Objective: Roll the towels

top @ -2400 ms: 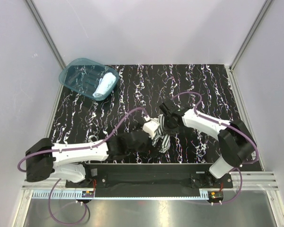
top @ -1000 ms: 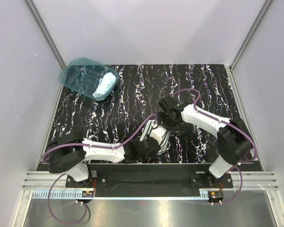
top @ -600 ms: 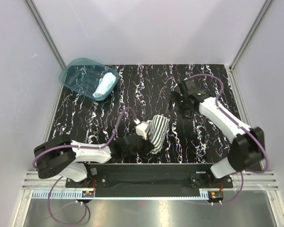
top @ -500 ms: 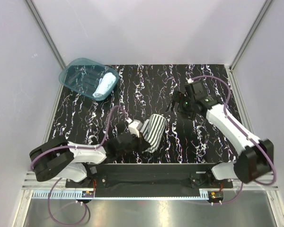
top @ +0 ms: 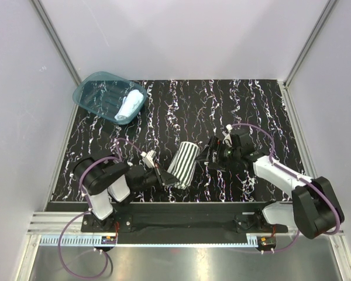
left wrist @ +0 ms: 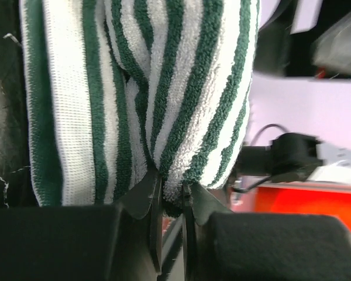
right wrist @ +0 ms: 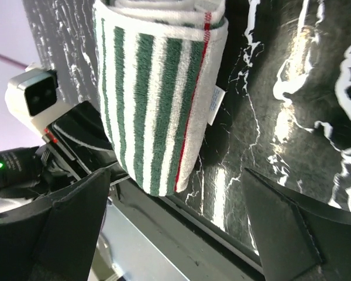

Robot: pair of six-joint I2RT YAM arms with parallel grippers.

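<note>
The striped towel (top: 183, 164) is a green-and-white roll, held tilted over the near middle of the mat. My left gripper (top: 162, 177) is shut on a fold at the roll's near end; in the left wrist view its jaws (left wrist: 171, 188) pinch the striped towel (left wrist: 164, 88). My right gripper (top: 209, 158) stands open just right of the roll, nothing between its fingers. In the right wrist view the striped towel (right wrist: 158, 93) lies beyond the wide-open right gripper (right wrist: 176, 172). The pale blue towel (top: 129, 104) lies rolled in the teal basket (top: 96, 93).
The basket sits at the mat's far left corner. The black marbled mat (top: 251, 111) ends at a dark rail (top: 181, 218) along the near edge, close under the roll. Purple cables loop off both arms. White walls enclose the table.
The left arm has drawn back to the left, carrying the striped roll. The right gripper let go of the roll, swung away, then came back beside it.
</note>
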